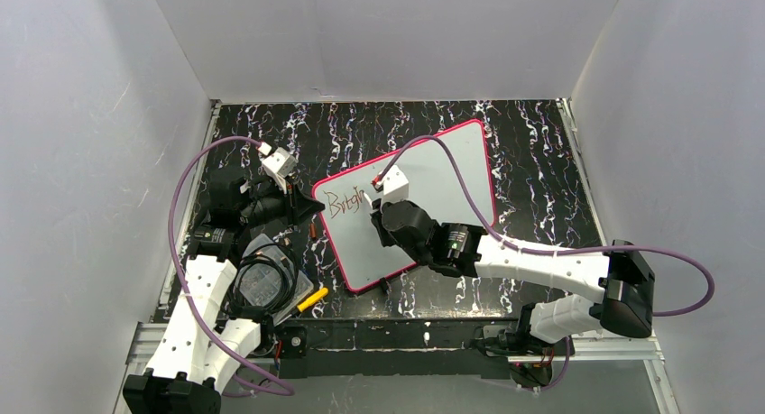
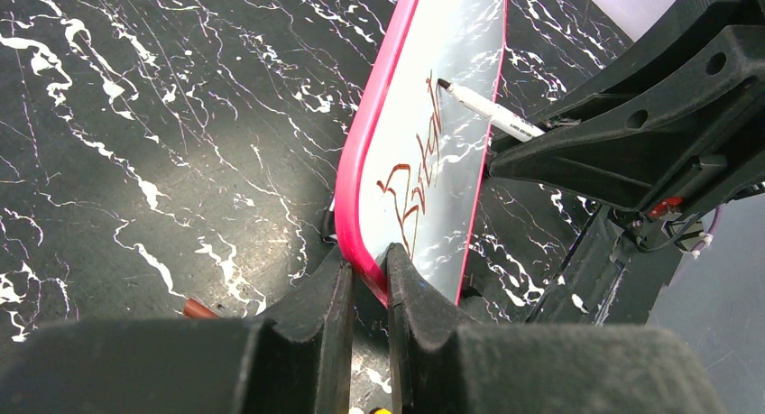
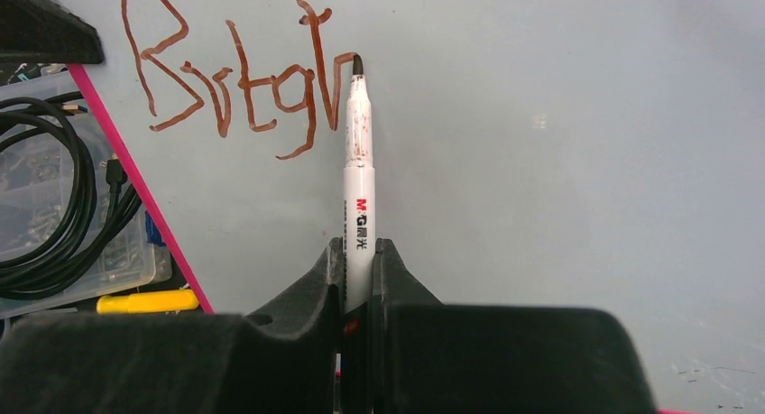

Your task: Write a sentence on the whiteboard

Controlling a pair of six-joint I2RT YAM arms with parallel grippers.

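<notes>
The whiteboard (image 1: 442, 175), pink-framed, lies tilted on the black marbled table. My left gripper (image 1: 302, 208) is shut on its left edge; in the left wrist view the fingers (image 2: 368, 261) pinch the pink frame of the whiteboard (image 2: 451, 80). My right gripper (image 3: 359, 248) is shut on a white marker (image 3: 358, 170), whose tip touches the whiteboard (image 3: 559, 161) at the end of the sentence (image 3: 244, 89), several reddish-brown letters starting with "B". The sentence (image 1: 348, 202) sits near the board's left edge, with the right gripper (image 1: 386, 196) beside it. The marker (image 2: 492, 115) also shows on the board.
A clear plastic box (image 1: 263, 280) with black cables sits by the left arm, also seen as the box (image 3: 54, 207). A yellow object (image 1: 313, 299) lies near the board's front corner. A small reddish-brown piece (image 2: 200, 308) lies on the table. White walls enclose the table.
</notes>
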